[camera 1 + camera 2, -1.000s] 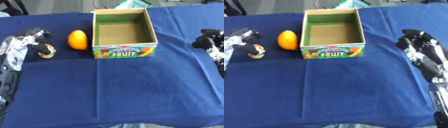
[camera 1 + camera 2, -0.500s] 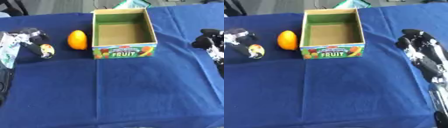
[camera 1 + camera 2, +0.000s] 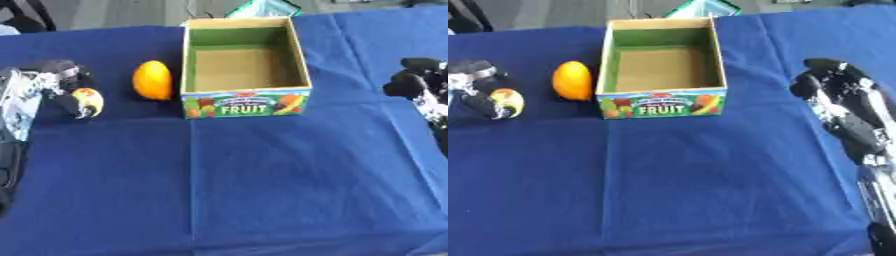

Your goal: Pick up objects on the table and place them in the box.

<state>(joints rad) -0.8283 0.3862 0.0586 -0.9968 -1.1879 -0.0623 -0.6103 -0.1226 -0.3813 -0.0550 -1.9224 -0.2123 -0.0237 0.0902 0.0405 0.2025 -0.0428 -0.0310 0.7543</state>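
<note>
In the left eye view, the robot's black-and-silver left hand (image 3: 54, 82) sits at the left edge of the blue cloth-covered table (image 3: 262, 185), its fingers curled round a small rounded yellow object with red and dark patches (image 3: 88, 100) — what it is I cannot make out. Just to its right lies a smooth orange oval fruit (image 3: 152, 80), close beside but apparently not touching the left wall of the open cardboard box with a green lining and a printed "FRUIT" label (image 3: 245, 102). The box looks empty inside. In the right eye view, the right hand (image 3: 833, 87) hangs idle over the cloth well to the right of the box, fingers loosely bent and holding nothing. Counted up: one box, one orange fruit, one small yellow object, two hands; a teal thing shows behind the box's far wall, unclear. The risks from here, as I judge them: the held object is small and sits toward the fingertips, so it could slip out on the way across — and the path to the box passes right over the orange fruit, which could be knocked and roll, or the hand could clip the box's near wall and shove it.
</note>
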